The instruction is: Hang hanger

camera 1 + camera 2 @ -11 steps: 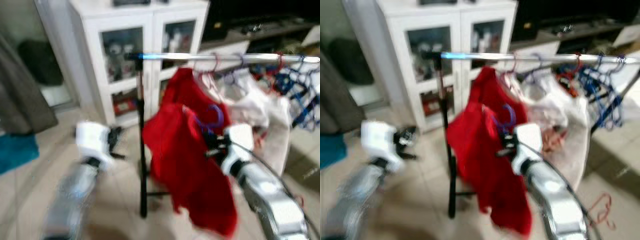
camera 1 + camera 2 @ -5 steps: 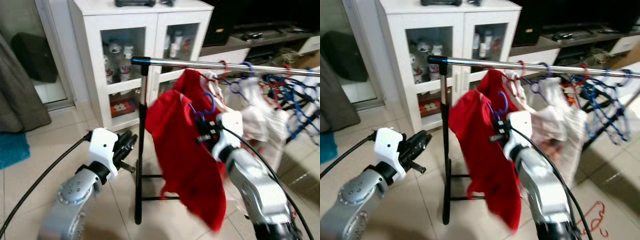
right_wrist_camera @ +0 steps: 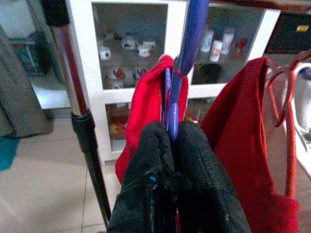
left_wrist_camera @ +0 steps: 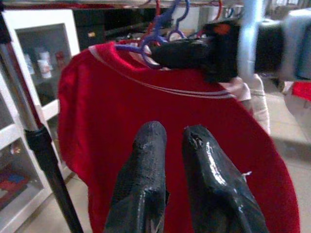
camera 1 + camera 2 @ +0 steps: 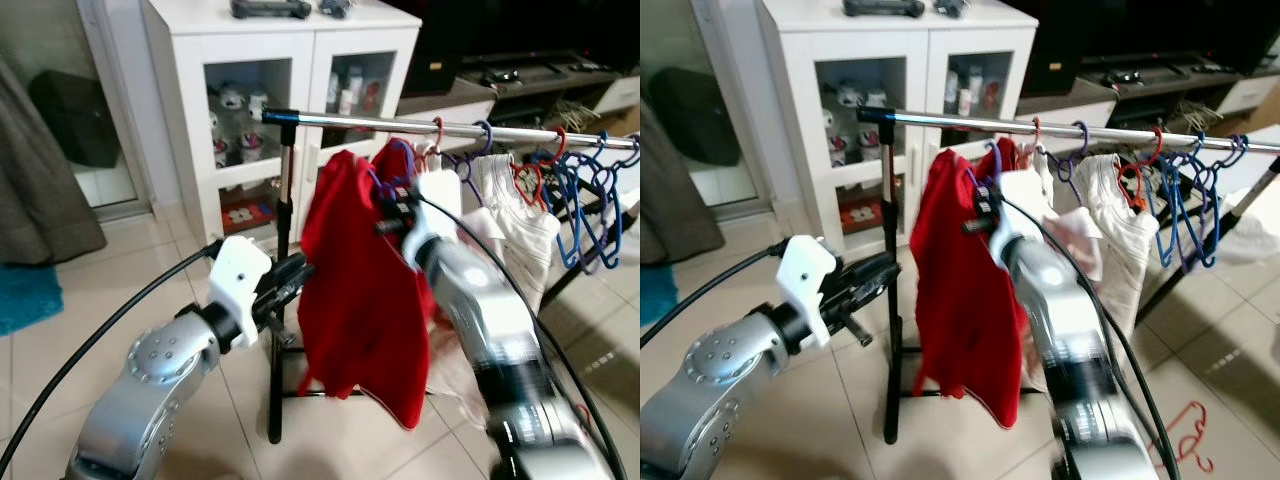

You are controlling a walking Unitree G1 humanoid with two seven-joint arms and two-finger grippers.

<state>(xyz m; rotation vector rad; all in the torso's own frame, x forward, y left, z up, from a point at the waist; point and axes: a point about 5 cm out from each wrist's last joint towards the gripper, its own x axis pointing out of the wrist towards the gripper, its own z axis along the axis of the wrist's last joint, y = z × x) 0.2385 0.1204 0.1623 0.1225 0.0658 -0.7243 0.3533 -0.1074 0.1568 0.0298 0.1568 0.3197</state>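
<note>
Right gripper (image 3: 170, 145), its two black fingers pressed together, clamps the purple plastic hanger (image 3: 176, 92) that carries a red shirt (image 5: 360, 290), holding it up just below the shiny metal rail (image 5: 400, 122) of the black-legged clothes rack (image 5: 279, 330), near the rail's left end. Left gripper (image 4: 167, 141) hovers low on the near left, fingers nearly closed on nothing, tips close to the red cloth but apart from it. Farther right along the rail hang red, purple and blue empty hangers (image 5: 1185, 190) and a white garment (image 5: 515, 215). Behind the rack stands a white cabinet with glass doors (image 5: 250, 110); its shelves hold small white figurines (image 3: 129, 43) on the left and bottles (image 5: 345, 90) on the right. A red hanger (image 5: 1185, 445) lies on the tiled floor (image 5: 80, 350) at the near right.
</note>
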